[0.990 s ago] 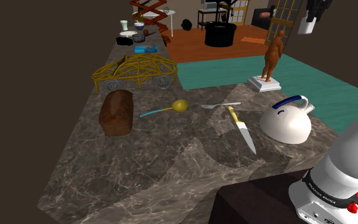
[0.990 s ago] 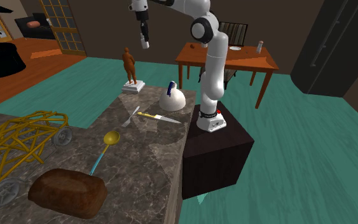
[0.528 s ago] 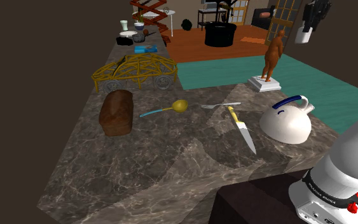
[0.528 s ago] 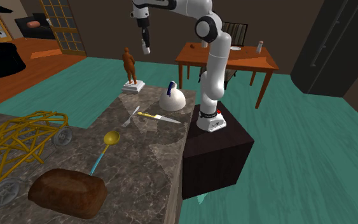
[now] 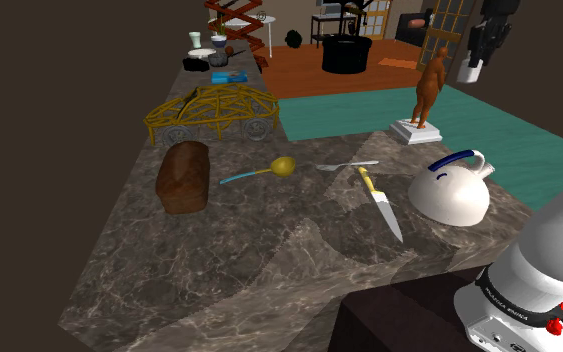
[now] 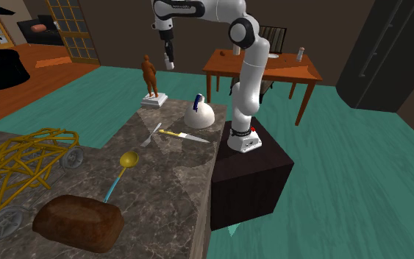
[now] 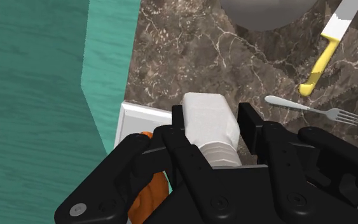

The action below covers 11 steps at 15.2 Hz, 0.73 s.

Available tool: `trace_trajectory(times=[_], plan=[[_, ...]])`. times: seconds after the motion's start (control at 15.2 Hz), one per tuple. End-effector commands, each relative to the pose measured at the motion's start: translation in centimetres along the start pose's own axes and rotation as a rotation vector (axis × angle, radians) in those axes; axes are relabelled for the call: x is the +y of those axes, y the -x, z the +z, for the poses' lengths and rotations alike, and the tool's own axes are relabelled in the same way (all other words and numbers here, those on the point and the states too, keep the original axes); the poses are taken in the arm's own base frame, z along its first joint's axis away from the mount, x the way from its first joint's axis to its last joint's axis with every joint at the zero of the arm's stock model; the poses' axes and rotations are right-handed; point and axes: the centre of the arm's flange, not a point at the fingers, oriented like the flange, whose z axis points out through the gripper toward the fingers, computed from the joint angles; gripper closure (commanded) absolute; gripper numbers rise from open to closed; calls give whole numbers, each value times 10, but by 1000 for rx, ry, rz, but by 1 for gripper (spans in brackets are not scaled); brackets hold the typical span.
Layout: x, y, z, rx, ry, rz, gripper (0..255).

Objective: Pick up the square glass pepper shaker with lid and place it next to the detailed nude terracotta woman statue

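— Lower now: the gripper [image 5: 472, 62] has dropped toward the statue [image 5: 430, 88].
— Yes, its fingers are clamped on the white shaker [image 7: 209, 124], held in the air beside that statue.

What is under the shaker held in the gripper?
Below the shaker lie a white base and the dark counter. The gripper covers most of the orange statue on that base.

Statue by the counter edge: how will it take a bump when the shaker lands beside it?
The statue is tall and narrow on a small white base, so a high bump would probably tip it. It stands by the counter edge over the teal floor; a shove might drop it. Looks rigid, likely brittle; the gripper should lower the shaker clear.
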Motion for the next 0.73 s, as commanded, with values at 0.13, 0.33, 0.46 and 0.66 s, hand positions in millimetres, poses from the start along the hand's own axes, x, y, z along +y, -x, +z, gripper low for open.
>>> trace_trajectory(times=[0.13, 0.33, 0.46, 0.66], plan=[[0, -1, 20, 1, 0, 0, 255], [1, -2, 36, 1, 0, 0, 255], [1, -3, 46, 1, 0, 0, 255], [2, -4, 62, 1, 0, 0, 255]])
